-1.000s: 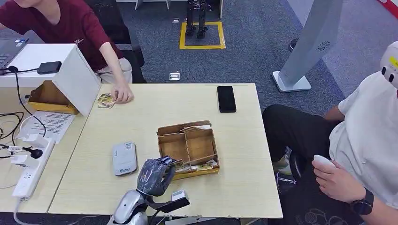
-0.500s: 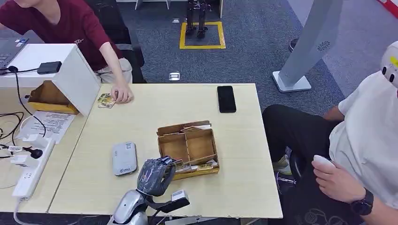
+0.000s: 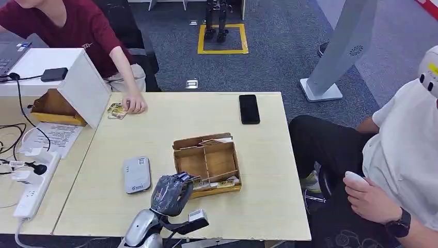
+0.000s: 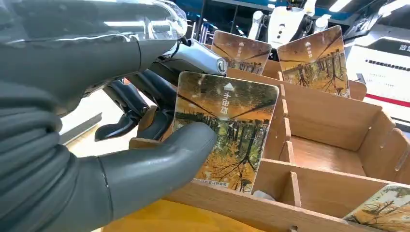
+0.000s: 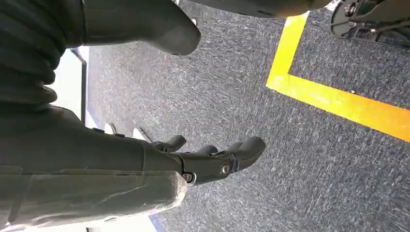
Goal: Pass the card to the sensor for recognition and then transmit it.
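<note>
At box (image 3: 207, 161) near edge, L hand (image 3: 168, 194) pinching card (image 4: 225, 130), R hand (image 5: 212, 157) hanging, fingers loose, empty.

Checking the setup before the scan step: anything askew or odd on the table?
Nothing damaged or spilled. The wooden card box sits slightly skewed to the table edge. The left hand pinches one card upright.

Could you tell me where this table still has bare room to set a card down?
The table is bare between the wooden box and the phone, to the right of the box toward the table's right edge, and between the card reader and a person's hand. It is crowded where the left hand meets the box.
</note>
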Robot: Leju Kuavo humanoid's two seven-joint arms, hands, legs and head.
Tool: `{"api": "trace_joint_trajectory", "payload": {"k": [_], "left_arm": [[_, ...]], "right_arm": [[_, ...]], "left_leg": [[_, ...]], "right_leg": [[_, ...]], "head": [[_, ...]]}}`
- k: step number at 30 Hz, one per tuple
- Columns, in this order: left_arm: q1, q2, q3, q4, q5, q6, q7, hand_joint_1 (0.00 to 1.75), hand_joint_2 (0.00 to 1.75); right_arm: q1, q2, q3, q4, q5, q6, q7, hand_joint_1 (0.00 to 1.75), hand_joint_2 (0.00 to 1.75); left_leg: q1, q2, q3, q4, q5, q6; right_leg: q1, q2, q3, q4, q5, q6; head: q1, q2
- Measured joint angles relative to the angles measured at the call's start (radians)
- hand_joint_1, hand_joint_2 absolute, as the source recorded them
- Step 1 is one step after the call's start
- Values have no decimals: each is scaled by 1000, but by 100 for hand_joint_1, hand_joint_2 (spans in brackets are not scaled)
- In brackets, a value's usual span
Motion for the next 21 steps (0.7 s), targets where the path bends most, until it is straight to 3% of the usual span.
{"api": "trace_joint_trajectory", "payload": {"k": [21], "left_arm": [[6, 10, 0, -12, 21, 12, -1, 175, 175]], "right_arm": [[0, 0, -3, 0, 3, 0, 3, 0, 175]], "left_leg": [[0, 0, 0, 0, 0, 0]], "right_leg": [[0, 0, 0, 0, 0, 0]], "head": [[0, 0]]}}
